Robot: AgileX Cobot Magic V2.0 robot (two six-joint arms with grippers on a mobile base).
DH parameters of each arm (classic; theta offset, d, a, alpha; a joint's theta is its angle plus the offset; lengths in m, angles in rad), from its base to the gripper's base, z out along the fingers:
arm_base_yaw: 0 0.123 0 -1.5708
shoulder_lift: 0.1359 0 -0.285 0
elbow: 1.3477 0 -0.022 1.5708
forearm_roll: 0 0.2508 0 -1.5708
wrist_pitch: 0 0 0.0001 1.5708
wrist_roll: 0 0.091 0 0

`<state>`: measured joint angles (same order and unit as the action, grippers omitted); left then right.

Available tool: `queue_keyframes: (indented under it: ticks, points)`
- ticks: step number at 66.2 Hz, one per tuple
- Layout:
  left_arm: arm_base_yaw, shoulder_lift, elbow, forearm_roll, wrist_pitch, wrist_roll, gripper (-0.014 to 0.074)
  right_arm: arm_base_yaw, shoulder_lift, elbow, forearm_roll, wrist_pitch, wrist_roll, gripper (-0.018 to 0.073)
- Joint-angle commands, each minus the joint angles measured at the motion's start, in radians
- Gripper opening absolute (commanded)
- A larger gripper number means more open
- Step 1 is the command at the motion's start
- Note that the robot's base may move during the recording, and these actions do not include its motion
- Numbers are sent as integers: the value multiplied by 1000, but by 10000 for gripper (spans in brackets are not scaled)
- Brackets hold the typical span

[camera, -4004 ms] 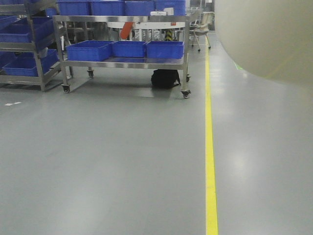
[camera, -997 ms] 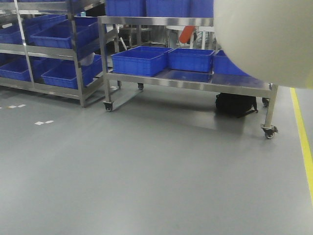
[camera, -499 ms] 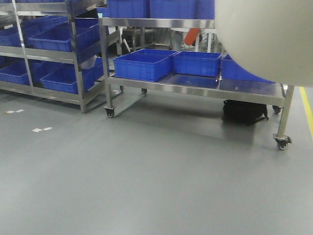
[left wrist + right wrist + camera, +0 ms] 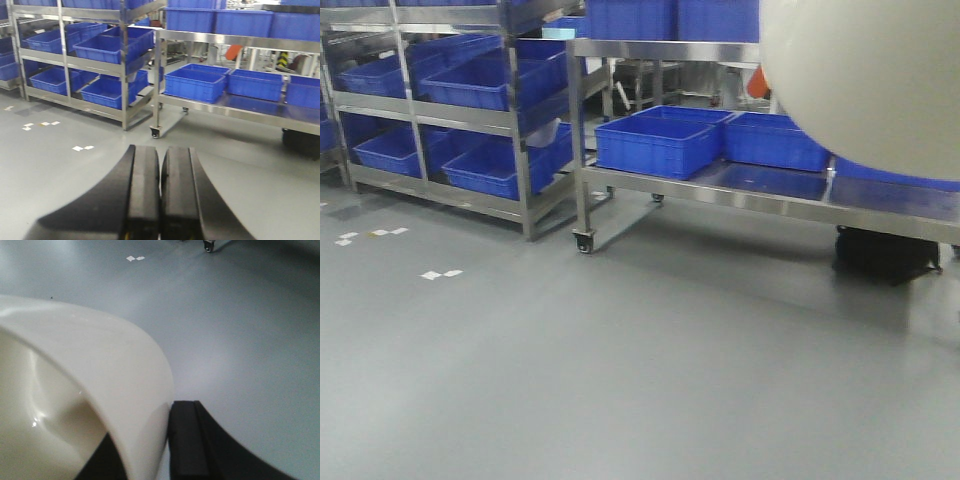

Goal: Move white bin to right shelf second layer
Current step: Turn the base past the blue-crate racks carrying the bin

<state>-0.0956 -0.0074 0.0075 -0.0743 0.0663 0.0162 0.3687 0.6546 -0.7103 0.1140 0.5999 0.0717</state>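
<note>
The steel cart (image 4: 720, 193) and blue-crate rack (image 4: 523, 150) have slid rightward and nearer in the front view.

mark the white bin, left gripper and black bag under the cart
white bin (image 4: 870, 80): front view, outer wall.
left gripper (image 4: 161, 150): left wrist view, between fingertips.
black bag (image 4: 885, 255): front view, its middle.

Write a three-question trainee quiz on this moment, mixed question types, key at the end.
1. True or false: the left claw is shut and holds nothing.
2. What does the right claw pinch? A) a cardboard box B) the wall of the white bin C) nothing
3. Fill in: the black bag sits under the wheeled steel ____.

Key: 1 true; 2 B; 3 cart.
</note>
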Motion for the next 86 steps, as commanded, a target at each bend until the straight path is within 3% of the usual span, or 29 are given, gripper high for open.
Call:
queue_keyframes:
  ticks: [1, 86]
  points:
    - [-6, -2, 37, -1, -86, -7, 85, -1, -3, -29, 4, -93, -1, 53]
    - [-6, -2, 37, -1, -86, -7, 85, -1, -2, -29, 4, -92, -1, 53]
